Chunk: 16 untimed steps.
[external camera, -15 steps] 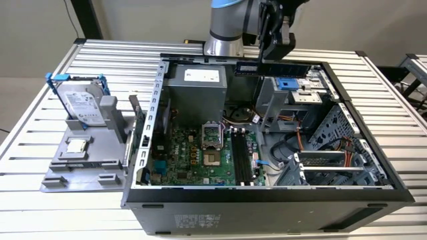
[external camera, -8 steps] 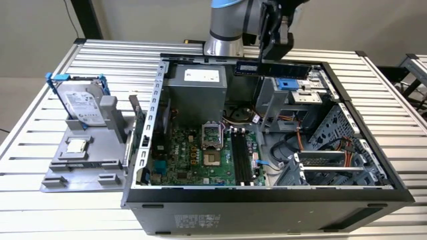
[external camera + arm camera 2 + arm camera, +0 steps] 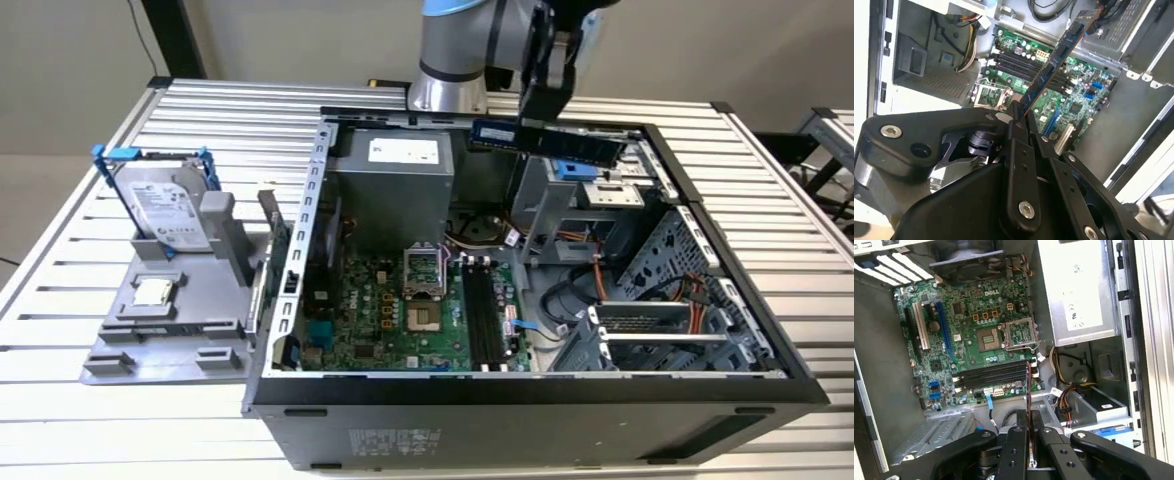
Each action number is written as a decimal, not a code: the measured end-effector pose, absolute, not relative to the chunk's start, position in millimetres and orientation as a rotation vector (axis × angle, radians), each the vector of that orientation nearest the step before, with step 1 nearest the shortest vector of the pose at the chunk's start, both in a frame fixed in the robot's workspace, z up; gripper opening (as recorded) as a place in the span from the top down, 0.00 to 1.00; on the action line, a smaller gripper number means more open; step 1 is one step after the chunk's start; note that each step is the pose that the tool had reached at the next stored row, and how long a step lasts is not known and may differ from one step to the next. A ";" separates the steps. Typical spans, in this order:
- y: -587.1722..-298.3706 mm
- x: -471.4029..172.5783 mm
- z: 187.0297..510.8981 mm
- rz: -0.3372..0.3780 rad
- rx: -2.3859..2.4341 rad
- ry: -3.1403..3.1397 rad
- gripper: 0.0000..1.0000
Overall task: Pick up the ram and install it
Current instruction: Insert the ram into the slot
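Note:
The ram (image 3: 550, 141) is a thin bluish-green stick with dark chips, held level in the air over the back of the open computer case. My gripper (image 3: 541, 122) is shut on its middle from above. In the second wrist view the ram (image 3: 1056, 55) juts out from between the black fingers (image 3: 1016, 137), slanting across the green motherboard (image 3: 1079, 95). The first wrist view shows the ram (image 3: 1028, 390) edge-on, rising from my gripper (image 3: 1029, 426), its far end over the black memory slots (image 3: 994, 374). Those slots (image 3: 483, 315) lie well below the stick, near the case's front.
A silver hard drive in a blue frame (image 3: 167, 205) and a small square chip (image 3: 154, 292) rest on a grey holder (image 3: 147, 345) at the exterior view's left. Inside the case are the power supply (image 3: 394, 180), CPU socket (image 3: 423, 270), cables and a drive cage (image 3: 667, 330).

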<state>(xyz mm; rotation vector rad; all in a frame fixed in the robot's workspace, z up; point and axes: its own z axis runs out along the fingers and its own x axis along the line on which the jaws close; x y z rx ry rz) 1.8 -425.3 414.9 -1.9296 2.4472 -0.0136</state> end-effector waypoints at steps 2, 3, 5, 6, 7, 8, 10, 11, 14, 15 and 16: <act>-425.3 1.8 414.8 -0.014 -1.885 2.482 1.00; -425.3 1.8 414.7 -0.015 -1.861 2.500 1.00; -425.3 1.8 414.6 -0.015 -1.817 2.533 1.00; -425.3 1.8 414.6 -0.016 -1.794 2.549 1.00; -425.3 1.8 414.6 -0.016 -1.770 2.566 1.00; -425.3 1.8 414.6 -0.016 -1.746 2.582 1.00; -425.3 1.8 414.5 -0.017 -1.700 2.613 1.00; -425.3 1.8 414.4 -0.017 -1.676 2.629 1.00; -425.3 1.8 414.3 -0.018 -1.606 2.673 1.00; -425.3 1.8 414.2 -0.019 -1.583 2.686 1.00; -425.3 1.8 414.2 -0.019 -1.558 2.701 1.00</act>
